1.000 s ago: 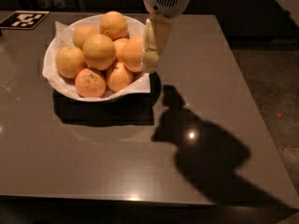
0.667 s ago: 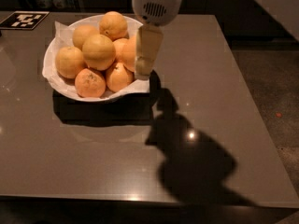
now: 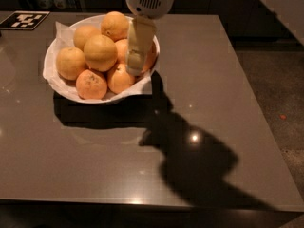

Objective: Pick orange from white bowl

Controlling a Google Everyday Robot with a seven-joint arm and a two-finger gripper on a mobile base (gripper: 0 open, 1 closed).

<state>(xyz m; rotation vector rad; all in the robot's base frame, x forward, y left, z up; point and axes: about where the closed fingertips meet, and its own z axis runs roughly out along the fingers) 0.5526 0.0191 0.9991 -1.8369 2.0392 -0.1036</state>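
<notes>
Gripper [image 3: 134,68] hangs tip-down over the right side of the white bowl [image 3: 51,81], in front of the fruit there, its tip level with the oranges near the right rim; can't tell whether it's open or closed on anything. Target orange [image 3: 99,52] sits top-centre of the pile in the bowl, just left of the gripper, contact unclear. Bowl is at the far left of the table [image 3: 95,151], with a black-and-white marker tag [image 3: 23,19] beyond it.
</notes>
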